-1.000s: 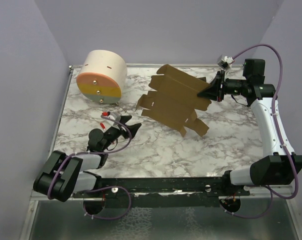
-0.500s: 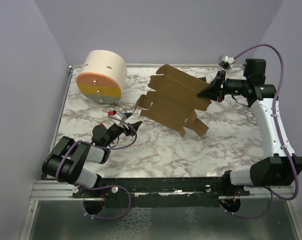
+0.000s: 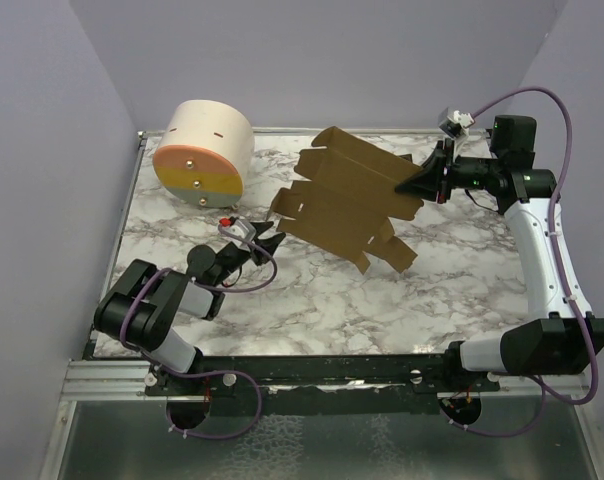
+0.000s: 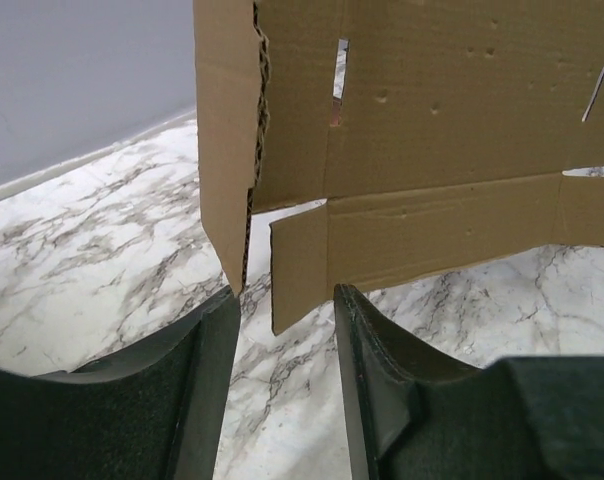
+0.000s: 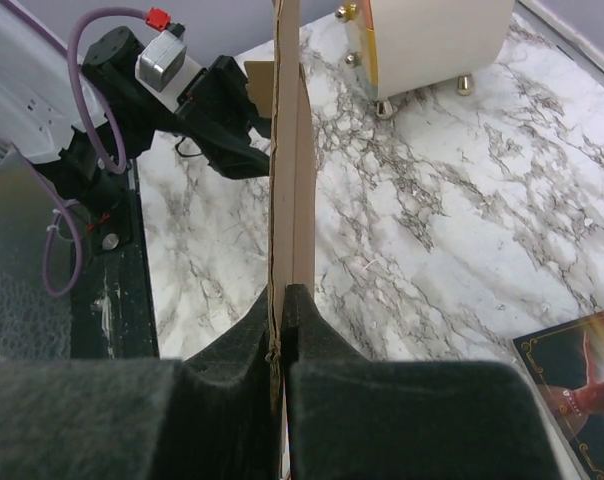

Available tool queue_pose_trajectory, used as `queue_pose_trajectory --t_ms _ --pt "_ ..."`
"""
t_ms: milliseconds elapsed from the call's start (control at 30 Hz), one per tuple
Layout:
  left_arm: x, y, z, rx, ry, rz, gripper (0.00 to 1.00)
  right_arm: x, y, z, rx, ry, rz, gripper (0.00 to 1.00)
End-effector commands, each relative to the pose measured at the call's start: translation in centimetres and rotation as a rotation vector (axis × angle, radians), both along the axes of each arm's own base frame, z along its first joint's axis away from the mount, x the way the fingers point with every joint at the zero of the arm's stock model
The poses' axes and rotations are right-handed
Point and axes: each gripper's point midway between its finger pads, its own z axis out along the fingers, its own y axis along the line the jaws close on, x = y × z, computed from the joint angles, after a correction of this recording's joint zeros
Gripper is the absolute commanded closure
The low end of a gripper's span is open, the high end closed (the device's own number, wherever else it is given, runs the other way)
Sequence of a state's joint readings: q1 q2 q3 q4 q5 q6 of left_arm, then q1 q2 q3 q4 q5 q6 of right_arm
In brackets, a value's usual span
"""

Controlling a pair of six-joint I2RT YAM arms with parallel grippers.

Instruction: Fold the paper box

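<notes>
Paper box (image 3: 347, 200): pinched by one edge in the right end effector (image 3: 417, 184), shut on the cardboard, held slanting above the far worktop (image 3: 312, 290), unfolded. Left end effector (image 3: 266, 240) half parted, empty, just short of the low corner flap. Risk: shoving the sheet sideways, twisting it out of that single pinch.
</notes>
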State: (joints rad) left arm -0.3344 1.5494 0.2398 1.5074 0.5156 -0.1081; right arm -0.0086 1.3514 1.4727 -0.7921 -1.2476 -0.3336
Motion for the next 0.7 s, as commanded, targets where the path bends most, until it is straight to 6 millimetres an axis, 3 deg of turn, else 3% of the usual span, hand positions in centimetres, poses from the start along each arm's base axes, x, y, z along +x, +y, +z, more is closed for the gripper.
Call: queue_pose_trajectory --t_ms 0,167,367,667 --pt "0.1 -0.9 1.5 -0.036 -0.035 -0.05 0.58 -0.9 0.1 1.9 0.024 -0.047 0.026 0.99" --pt "0.3 -1.0 1.6 -0.049 -0.023 -0.051 0.7 -0.8 0.1 1.7 0.022 -0.046 0.024 0.99" --pt "-0.1 -1.6 2.2 -0.091 0.025 -0.084 1.0 -0.5 0.0 1.1 0.014 -0.039 0.012 0.99" --pt "-2.2 -4.0 0.8 -0.084 0.134 -0.194 1.0 -0.3 0.0 0.0 0.021 -0.012 0.009 0.99"
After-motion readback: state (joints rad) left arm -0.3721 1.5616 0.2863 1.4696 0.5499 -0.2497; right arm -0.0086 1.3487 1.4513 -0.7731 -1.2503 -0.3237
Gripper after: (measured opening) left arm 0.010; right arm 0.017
